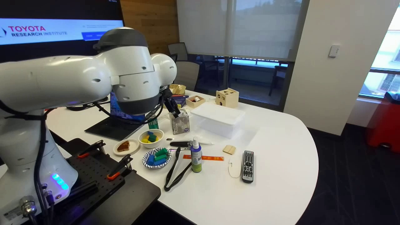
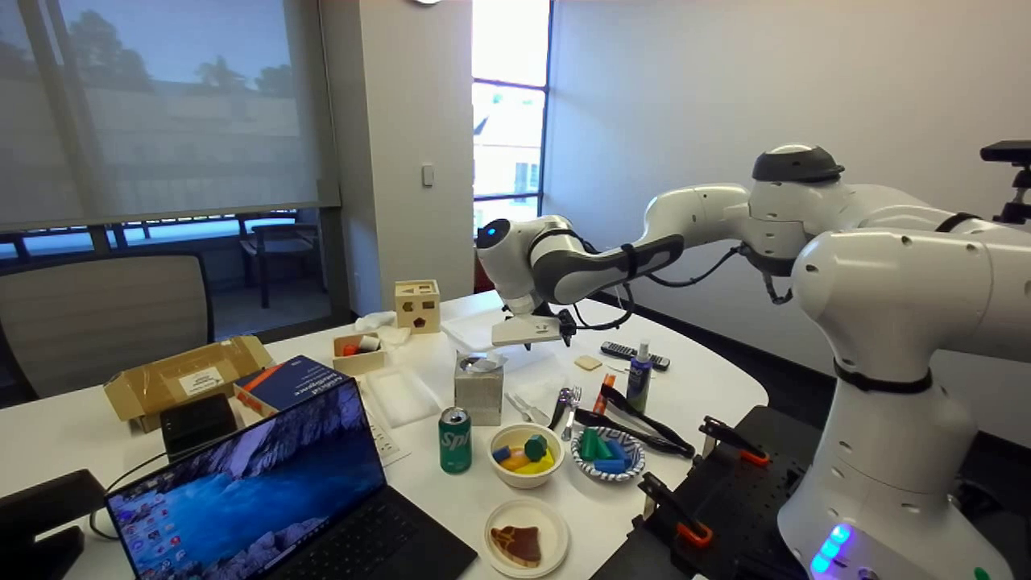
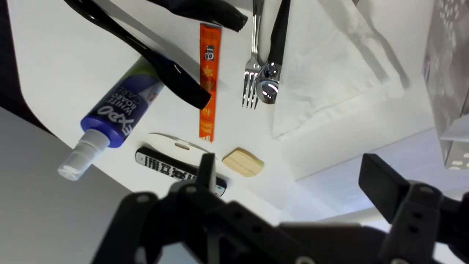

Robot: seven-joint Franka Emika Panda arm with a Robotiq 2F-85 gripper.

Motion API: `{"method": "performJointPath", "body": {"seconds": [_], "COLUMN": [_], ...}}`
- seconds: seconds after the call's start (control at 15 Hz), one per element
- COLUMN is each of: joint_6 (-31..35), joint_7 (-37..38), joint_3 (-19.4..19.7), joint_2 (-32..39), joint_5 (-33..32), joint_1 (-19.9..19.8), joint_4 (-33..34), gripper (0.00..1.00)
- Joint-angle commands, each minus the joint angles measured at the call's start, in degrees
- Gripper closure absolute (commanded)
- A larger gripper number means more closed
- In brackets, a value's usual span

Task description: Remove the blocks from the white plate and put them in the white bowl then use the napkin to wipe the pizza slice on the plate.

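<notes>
Blue, green and yellow blocks (image 2: 535,448) lie in the white bowl (image 2: 523,481). Other green and blue blocks (image 1: 161,157) fill a small bowl with a patterned rim (image 1: 155,166). A pizza slice (image 2: 517,545) is all that rests on the white plate (image 2: 557,524), beside the laptop. In the wrist view the white napkin (image 3: 326,66) lies flat, partly cut off by the upper edge. My gripper (image 3: 289,163) stands open, its fingers (image 3: 381,187) wide apart with nothing between them. It hangs above the table, away from both bowls and the plate.
Close to the gripper are a white lidded box (image 1: 218,120) and a grey patterned box (image 2: 479,395). A spray bottle (image 1: 196,156) stands by black tongs (image 1: 171,172). A fork (image 3: 253,73) lies along the napkin. A green can (image 2: 456,441) and a laptop (image 2: 266,491) are near the white bowl.
</notes>
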State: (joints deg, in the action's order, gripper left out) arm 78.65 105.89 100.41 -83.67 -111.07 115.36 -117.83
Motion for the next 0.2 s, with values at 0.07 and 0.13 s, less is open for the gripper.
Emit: {"method": "performJointPath", "body": {"seconds": [0.07, 0.13], "joint_6": [8.21, 9.79], "joint_7": [-12.11, -15.22], "joint_3": [-0.97, -0.95], "joint_2": [-0.05, -0.21], "joint_5": [0.45, 0.89], "joint_1": [-7.21, -8.06], "joint_4": [-6.35, -6.68], "gripper": [0.0, 0.0]}}
